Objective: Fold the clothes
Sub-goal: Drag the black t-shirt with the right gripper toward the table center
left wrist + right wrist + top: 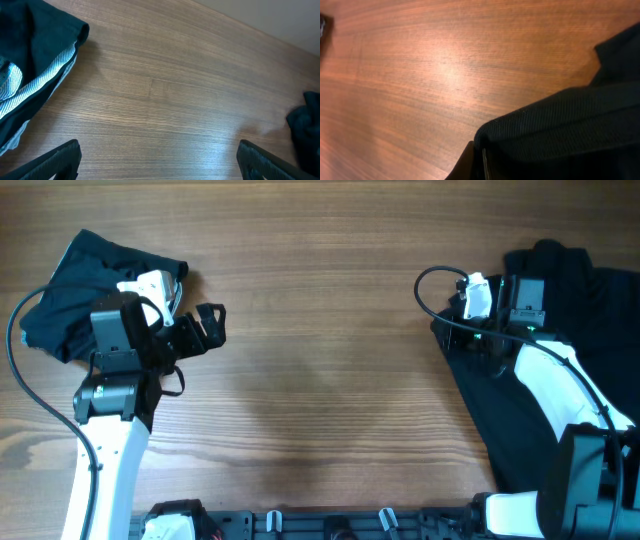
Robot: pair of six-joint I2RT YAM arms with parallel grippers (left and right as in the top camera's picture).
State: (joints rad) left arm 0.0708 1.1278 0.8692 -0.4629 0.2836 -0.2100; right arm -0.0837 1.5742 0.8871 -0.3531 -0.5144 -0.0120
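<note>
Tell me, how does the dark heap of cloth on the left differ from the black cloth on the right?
The left heap is small and bunched up; the right cloth is far larger and spread flatter down the right side. The left heap shows a pale striped lining; the right cloth looks plain black. Both are dark and lying on the wooden table.

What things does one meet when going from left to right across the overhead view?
Dark crumpled garment → left gripper → bare stretch of wooden table → right gripper, at the cloth's left edge → black garment spread out on the right.
</note>
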